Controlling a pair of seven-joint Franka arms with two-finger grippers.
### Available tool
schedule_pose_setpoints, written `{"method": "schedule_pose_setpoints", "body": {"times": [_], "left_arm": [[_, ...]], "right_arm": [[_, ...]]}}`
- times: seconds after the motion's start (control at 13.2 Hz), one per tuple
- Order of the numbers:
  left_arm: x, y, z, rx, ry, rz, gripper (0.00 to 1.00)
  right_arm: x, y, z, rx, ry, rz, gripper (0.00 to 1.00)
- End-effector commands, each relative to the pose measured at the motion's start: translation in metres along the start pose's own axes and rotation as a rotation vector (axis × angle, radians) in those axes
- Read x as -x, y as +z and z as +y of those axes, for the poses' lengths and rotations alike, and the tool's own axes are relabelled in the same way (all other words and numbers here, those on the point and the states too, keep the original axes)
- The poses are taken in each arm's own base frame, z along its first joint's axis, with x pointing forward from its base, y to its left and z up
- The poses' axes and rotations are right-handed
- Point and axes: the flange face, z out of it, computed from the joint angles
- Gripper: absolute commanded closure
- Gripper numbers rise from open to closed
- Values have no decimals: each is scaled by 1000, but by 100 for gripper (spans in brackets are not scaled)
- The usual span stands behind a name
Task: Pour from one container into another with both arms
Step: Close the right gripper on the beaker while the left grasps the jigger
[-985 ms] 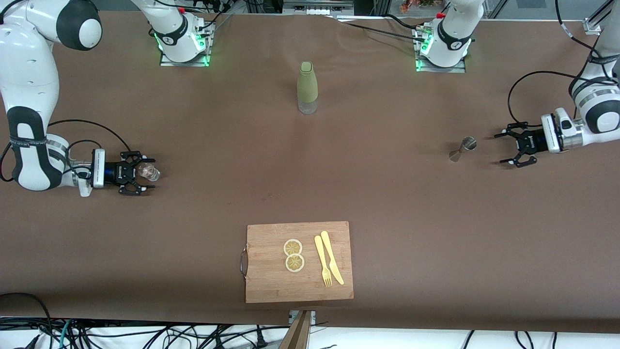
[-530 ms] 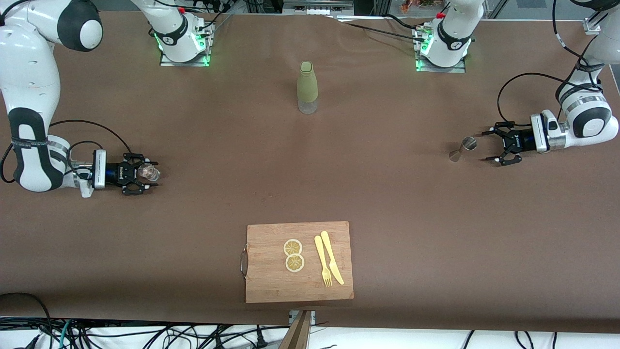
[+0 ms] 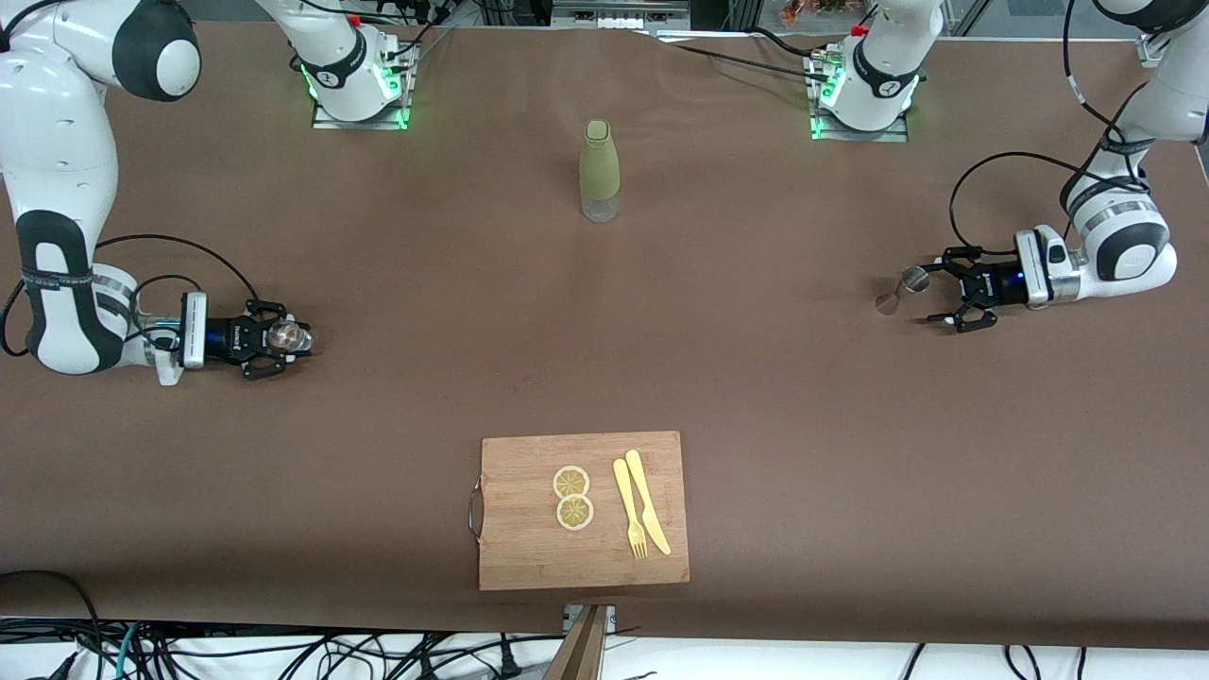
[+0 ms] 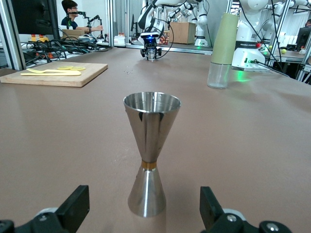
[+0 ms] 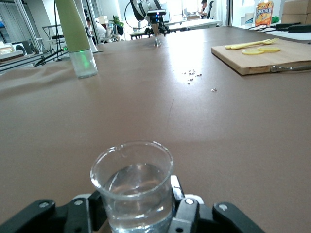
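At the right arm's end of the brown table (image 3: 774, 397), the right gripper (image 3: 283, 337) sits low at the tabletop, clenched around the clear glass cup (image 3: 288, 334); the right wrist view shows the cup (image 5: 133, 187) upright between the black fingers (image 5: 187, 213), with a clear liquid inside. Toward the left arm's end, the left gripper (image 3: 930, 295) rests just beside the metal jigger (image 3: 900, 288), its fingers spread wide and released. In the left wrist view the jigger (image 4: 149, 153) stands upright on the table, centred between the two open fingertips (image 4: 73, 206) but apart from both. Midway between the arm bases stands the olive-green bottle (image 3: 599, 170), farther from the front camera than either gripper. Nearer the front camera, at the table's middle, lies a wooden cutting board (image 3: 529, 538) carrying two lemon slices (image 3: 572, 497), a yellow fork (image 3: 629, 510) and a yellow knife (image 3: 647, 501).
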Motion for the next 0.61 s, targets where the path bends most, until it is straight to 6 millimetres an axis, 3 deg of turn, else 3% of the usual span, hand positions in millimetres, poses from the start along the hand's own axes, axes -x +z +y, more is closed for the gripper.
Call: {"method": "schedule_pose_setpoints", "body": {"times": [0.0,0.15,0.3,0.53], "left_arm": [[3,11,-3,-13,128,48,0],[-1,24,-8,-15,131,68,0],[-3,38,-12,-19,156,92,0],[0,41,-12,-27,193,98,1]], "right_arm": [[-15,-3,6,-2,40,51,71],[-43,-9,21,-7,70,33,71],[-79,-3,34,-27,102,14,71],[-128,10,50,-36,133,-28,71]]}}
